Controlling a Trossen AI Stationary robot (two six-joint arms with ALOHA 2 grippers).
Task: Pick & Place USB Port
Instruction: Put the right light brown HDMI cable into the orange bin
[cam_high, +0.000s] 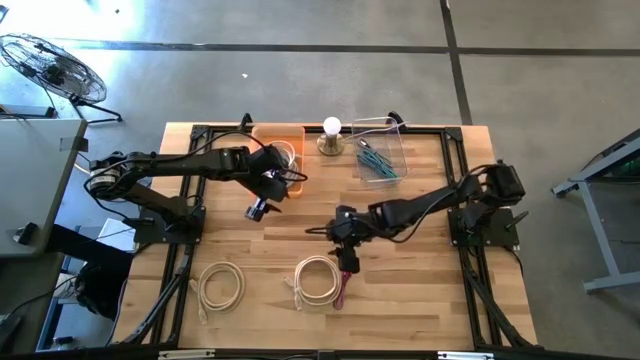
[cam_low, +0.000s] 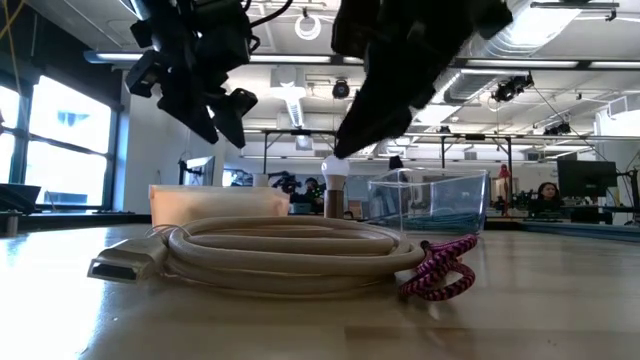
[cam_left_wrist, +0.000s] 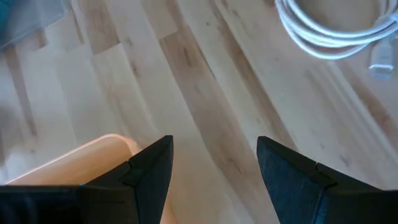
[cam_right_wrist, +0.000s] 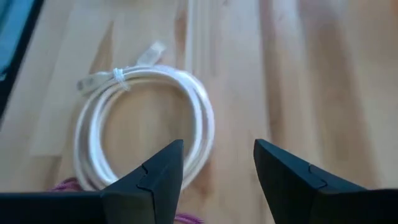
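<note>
A coiled white cable (cam_high: 315, 280) lies flat on the wooden table, its plug (cam_low: 125, 262) pointing toward the table's left side. A magenta braided cable (cam_high: 340, 295) lies against its right side. My right gripper (cam_high: 346, 262) hovers open just above and beyond this coil (cam_right_wrist: 143, 124), touching nothing. My left gripper (cam_high: 258, 210) hangs open in the air beside the near corner of the orange bin (cam_high: 278, 150), whose corner (cam_left_wrist: 74, 162) shows in the left wrist view. A second white coil (cam_high: 220, 285) lies nearer the table's left.
At the far edge stand a clear box (cam_high: 378, 155) holding blue-green cables and a light bulb (cam_high: 331, 135) on a base. Bare wood stretches between the coils and the bins. A black frame runs along the table's edges.
</note>
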